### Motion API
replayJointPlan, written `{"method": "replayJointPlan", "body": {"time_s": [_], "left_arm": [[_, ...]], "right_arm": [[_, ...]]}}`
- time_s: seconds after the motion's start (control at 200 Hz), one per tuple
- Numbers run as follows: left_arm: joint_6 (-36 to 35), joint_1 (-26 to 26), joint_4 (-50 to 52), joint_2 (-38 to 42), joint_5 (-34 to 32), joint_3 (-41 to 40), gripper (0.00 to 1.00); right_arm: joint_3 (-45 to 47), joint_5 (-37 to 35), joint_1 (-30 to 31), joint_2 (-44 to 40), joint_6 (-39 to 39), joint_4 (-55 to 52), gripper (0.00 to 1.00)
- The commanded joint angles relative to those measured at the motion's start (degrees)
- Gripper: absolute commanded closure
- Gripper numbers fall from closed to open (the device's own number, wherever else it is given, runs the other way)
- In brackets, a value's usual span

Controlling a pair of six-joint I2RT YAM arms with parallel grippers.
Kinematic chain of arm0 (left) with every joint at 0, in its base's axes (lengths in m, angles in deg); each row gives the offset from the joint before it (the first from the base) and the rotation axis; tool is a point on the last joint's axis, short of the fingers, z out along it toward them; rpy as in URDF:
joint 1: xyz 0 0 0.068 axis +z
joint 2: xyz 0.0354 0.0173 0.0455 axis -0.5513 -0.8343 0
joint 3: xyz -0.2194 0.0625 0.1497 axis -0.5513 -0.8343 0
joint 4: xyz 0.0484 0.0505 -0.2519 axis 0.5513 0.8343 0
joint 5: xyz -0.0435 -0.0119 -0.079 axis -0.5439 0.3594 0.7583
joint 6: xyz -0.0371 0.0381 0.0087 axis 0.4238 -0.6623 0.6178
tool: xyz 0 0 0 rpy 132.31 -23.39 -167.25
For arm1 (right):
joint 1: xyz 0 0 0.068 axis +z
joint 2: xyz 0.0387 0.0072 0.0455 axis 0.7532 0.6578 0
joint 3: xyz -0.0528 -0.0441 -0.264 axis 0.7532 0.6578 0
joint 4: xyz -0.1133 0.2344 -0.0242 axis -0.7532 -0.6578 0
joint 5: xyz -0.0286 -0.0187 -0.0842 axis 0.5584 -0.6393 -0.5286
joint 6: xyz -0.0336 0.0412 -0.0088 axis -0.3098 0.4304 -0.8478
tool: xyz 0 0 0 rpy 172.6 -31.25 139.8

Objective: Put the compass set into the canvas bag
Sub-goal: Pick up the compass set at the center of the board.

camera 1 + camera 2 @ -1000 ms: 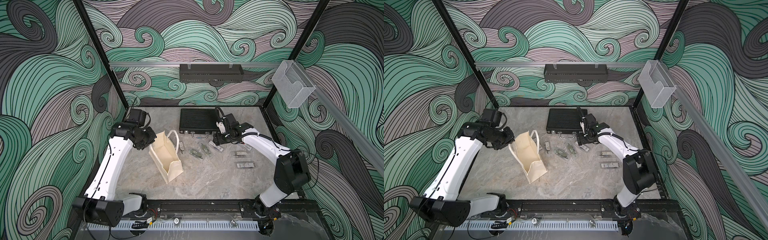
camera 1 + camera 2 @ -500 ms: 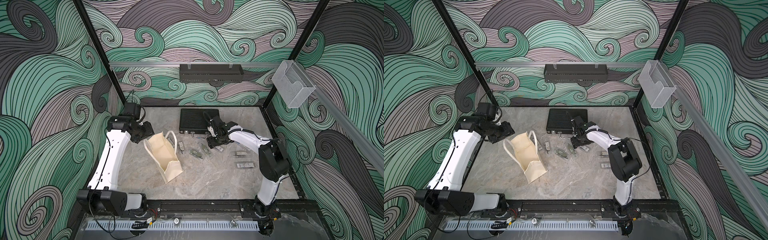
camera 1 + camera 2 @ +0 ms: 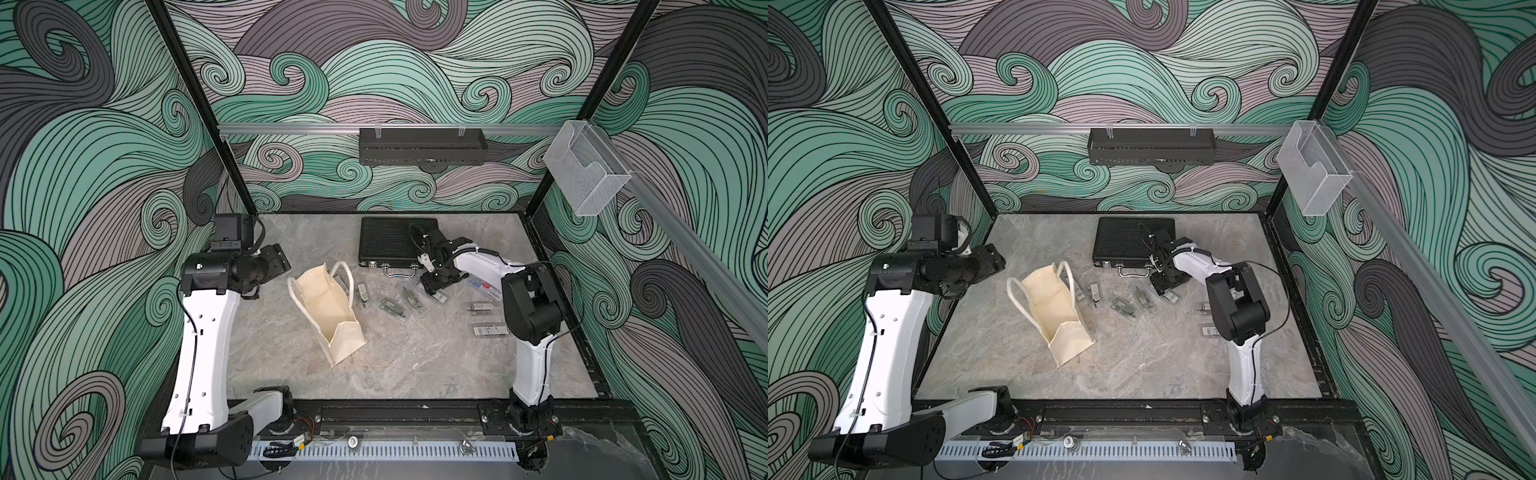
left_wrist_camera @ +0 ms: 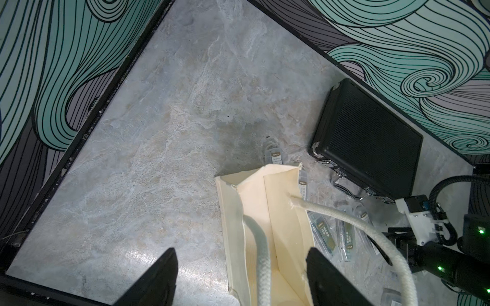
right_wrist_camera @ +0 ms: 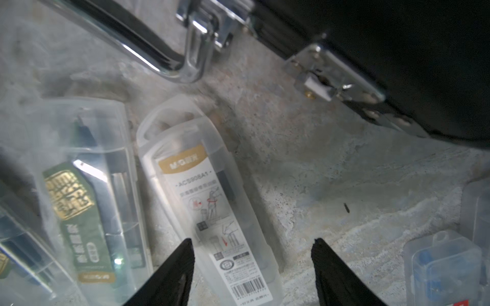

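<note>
We note canvas bag (image 3: 328,307) on tabletop (image 3: 415,361), left of centre, mouth open, 2 rope handles free. Left gripper (image 4: 241,254) open, empty, near bag handles. Right gripper (image 5: 252,241) open, low over clear compass set case (image 5: 201,196), not clamped. Case flat on tabletop, near black briefcase (image 3: 390,245), outside bag. Similar cases (image 3: 390,307) scattered alongside.

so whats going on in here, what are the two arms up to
The right gripper hangs low over the clear compass cases beside the black briefcase, jaws open around the end of a white-labelled case, not gripping it yet. The left gripper is open beside the handles of the canvas bag, holding nothing. The bag stands open on the table, and no case shows inside it.
</note>
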Motion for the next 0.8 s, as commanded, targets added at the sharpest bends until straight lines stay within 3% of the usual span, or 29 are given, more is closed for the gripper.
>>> {"method": "replayJointPlan", "body": {"time_s": [0.0, 0.425, 0.796], "left_arm": [[0.5, 1.3, -1.2, 0.2, 2.8, -0.9, 0.22], [0.5, 2.1, -2.0, 1.0, 4.3, -3.6, 0.22], [-1.5, 2.1, -2.2, 0.8, 4.1, -4.4, 0.22]], "right_arm": [[-1.5, 2.1, -0.2, 1.3, -3.2, -2.1, 0.3], [0.8, 7.8, -0.2, 0.2, -3.9, -0.4, 0.29], [2.0, 5.0, 0.4, 1.8, -3.2, 0.7, 0.34]]}}
